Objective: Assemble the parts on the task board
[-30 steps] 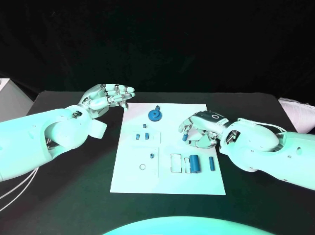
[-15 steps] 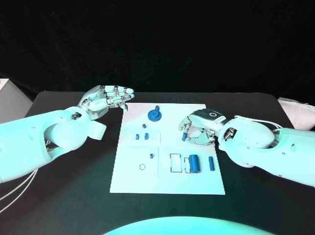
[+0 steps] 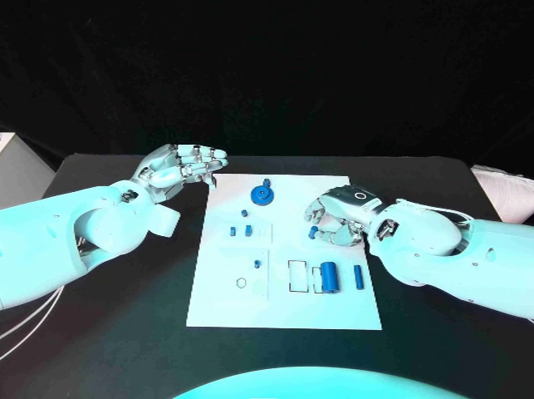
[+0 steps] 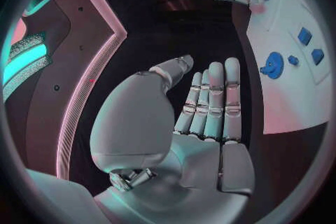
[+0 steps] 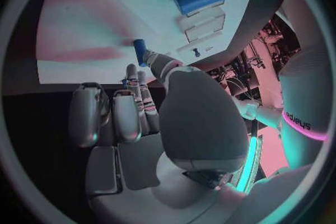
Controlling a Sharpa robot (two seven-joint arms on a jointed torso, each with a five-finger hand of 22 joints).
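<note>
Our right hand (image 3: 336, 220) sits over the task board (image 3: 285, 312), right of the blue gear (image 3: 262, 195), pinching a small blue peg (image 5: 140, 51) at its fingertips. We'd bring that peg down straight over its hole before letting go, since a tilt would likely jam it. Our left hand (image 3: 180, 165) hovers off the board's far left corner, fingers straight together, holding nothing. The fat blue cylinder (image 3: 329, 276) and thin pin (image 3: 359, 276) lie nearer us on the board, so keep the wrist clear.

Right hand (image 3: 336, 218) over task board (image 3: 286, 309)
</note>
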